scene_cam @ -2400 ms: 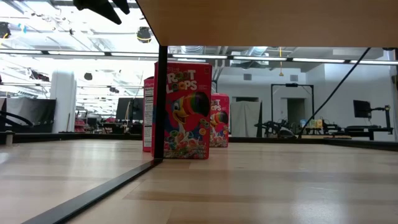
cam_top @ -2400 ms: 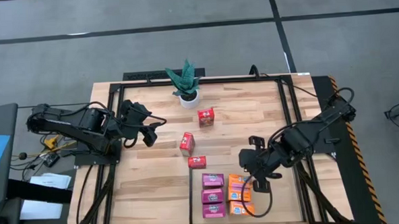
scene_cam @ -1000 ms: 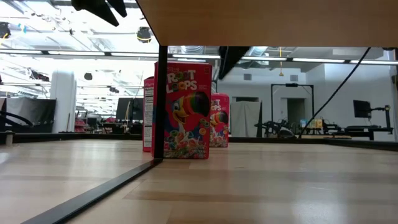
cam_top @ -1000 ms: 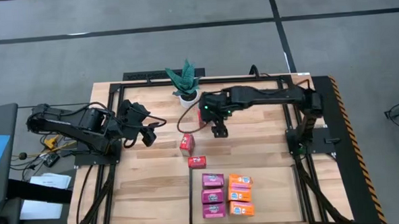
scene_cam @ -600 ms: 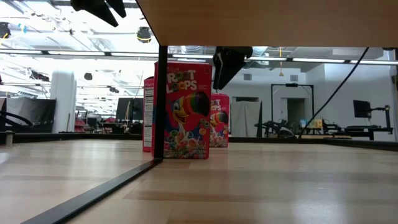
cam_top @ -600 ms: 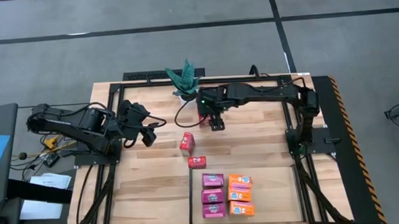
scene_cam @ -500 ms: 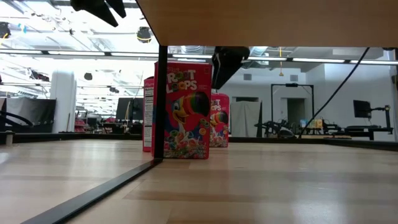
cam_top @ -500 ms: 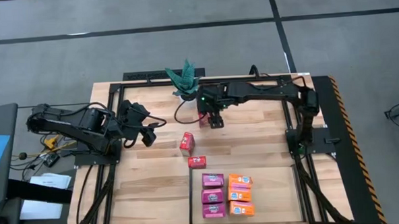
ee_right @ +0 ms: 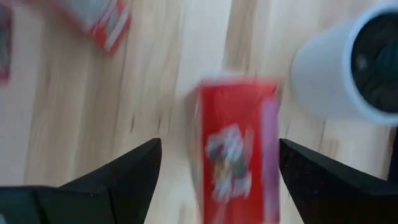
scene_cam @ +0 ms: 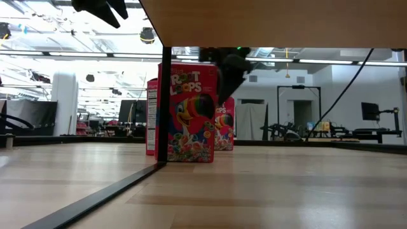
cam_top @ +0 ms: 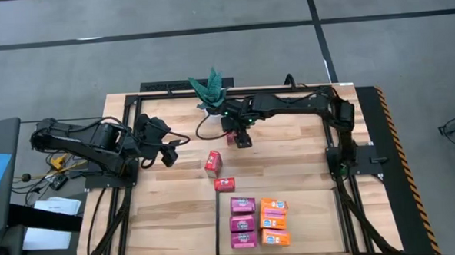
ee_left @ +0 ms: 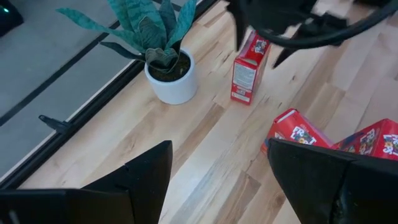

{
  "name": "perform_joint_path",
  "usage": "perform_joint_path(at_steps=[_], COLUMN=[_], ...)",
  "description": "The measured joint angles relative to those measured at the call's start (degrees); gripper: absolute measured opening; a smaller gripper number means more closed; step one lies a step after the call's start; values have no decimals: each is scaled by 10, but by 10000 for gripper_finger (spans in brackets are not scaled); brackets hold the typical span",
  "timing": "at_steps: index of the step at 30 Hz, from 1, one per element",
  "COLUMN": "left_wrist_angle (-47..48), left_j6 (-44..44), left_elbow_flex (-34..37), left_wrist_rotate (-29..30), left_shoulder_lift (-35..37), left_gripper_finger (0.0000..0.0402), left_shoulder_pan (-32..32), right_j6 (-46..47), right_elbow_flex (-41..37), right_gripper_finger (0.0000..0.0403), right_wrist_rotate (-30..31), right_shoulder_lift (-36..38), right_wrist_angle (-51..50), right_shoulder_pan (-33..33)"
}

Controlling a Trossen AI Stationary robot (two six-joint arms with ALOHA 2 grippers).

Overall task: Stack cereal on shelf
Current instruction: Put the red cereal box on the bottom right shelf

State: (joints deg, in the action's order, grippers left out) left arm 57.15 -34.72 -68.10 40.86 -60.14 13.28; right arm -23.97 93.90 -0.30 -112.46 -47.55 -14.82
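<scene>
On the table (cam_top: pixel 305 151), which is the largest thing here, the shelf (cam_top: pixel 308 216) is taking the near right part, with a thin black strip around it. Six boxes are already lying on the shelf in two columns: three purple ones (cam_top: pixel 242 221) and, just beside them, three orange ones (cam_top: pixel 274 221). Three red boxes are waiting outside it. Two of them (cam_top: pixel 217 172) are standing near the shelf's far left corner, close to each other, and the third red box (ee_left: pixel 249 61) is standing upright, far from the shelf, near the plant (cam_top: pixel 212 92).

The right arm is reaching far across the table, and the right gripper (cam_top: pixel 241 132) is hanging directly over this third box. In the right wrist view the box (ee_right: pixel 239 146) is lying straight ahead, between the two fingers (ee_right: pixel 106 177), which are standing wide apart and are not touching it. The box's long axis is running vertically, so I judge the gripper must come straight down and close on the narrow sides. The pot is just beside the box, so one finger may be brushing it on the way down.

The left gripper (cam_top: pixel 167 149) is waiting at the left side of the table, its fingers apart and holding nothing. It is well apart from the box; the right one is much nearer.
</scene>
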Motion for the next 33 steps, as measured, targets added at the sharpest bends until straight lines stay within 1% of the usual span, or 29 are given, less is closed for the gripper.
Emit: perform_joint_path(at_steps=[3,6,15,22,27,33], left_wrist_angle=[2,6,19,23,26,26], left_j6=[0,0,0,0,0,0], left_elbow_flex=[0,0,0,0,0,0], left_wrist_rotate=[0,0,1,1,1,1], left_shoulder_lift=[0,0,0,0,0,0], left_gripper_finger=[255,255,255,255,255,255], left_shoulder_pan=[0,0,0,0,0,0], right_j6=[0,0,-1,2,6,43], right_elbow_flex=[0,0,0,2,54,161], right_gripper_finger=[339,324,230,174,155,159], right_wrist_rotate=[3,2,2,3,2,2], right_shoulder_lift=[0,0,0,0,-1,0], right_wrist_angle=[-14,-14,-29,-48,-126,-242], right_shoulder_pan=[0,1,1,5,18,36])
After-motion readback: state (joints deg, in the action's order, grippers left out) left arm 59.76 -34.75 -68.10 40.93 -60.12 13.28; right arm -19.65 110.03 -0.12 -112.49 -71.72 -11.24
